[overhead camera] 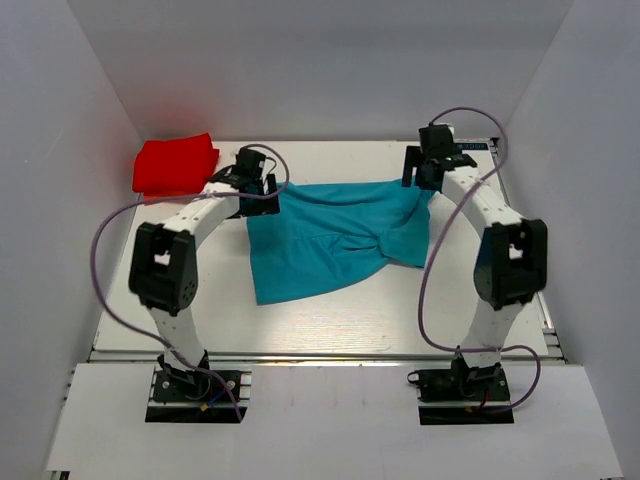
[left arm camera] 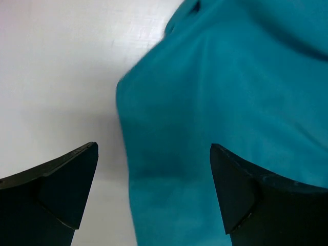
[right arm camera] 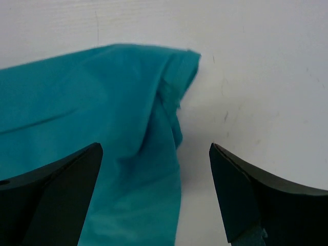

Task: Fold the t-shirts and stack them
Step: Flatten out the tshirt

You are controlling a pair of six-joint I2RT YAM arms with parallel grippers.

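teal shirt (overhead camera: pixel 330 235): I see it spread in the middle of the desk (overhead camera: pixel 330 320), creased, with the right side bunched.
red shirt (overhead camera: pixel 175 165): folded, at the far left corner.
left gripper (left arm camera: pixel 154 154): released, over the teal shirt's left edge.
right gripper (right arm camera: pixel 156 154): released, over its far right corner.

The teal t-shirt (overhead camera: pixel 330 240) lies spread but rumpled at centre, bunched toward 3 o'clock. The red t-shirt (overhead camera: pixel 175 165) sits folded in a compact bundle at 10 o'clock, apart.
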